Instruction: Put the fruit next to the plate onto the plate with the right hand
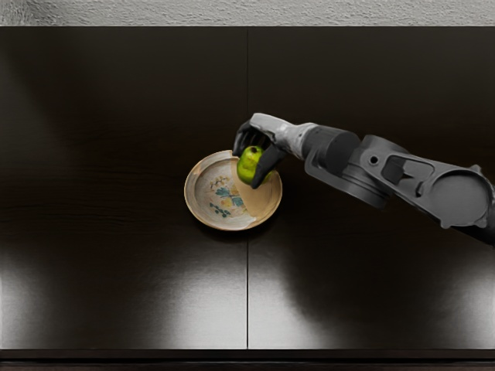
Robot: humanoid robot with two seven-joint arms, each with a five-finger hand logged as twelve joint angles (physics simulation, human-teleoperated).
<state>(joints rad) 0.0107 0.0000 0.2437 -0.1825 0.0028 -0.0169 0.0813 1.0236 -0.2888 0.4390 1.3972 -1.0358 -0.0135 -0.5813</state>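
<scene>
A small green fruit (pixel 249 164) is held in my right hand (pixel 255 154), whose dark fingers curl around it. The hand hovers over the right part of a tan plate (pixel 209 209) with a blue and green pattern in its middle. The fruit sits above the plate's inner right side; whether it touches the plate I cannot tell. My right arm (pixel 387 170) reaches in from the right edge. The left arm is out of view.
The plate lies near the middle of a dark glossy table (pixel 116 270). A thin seam runs down the table's centre. A pale wall strip (pixel 247 11) borders the far edge.
</scene>
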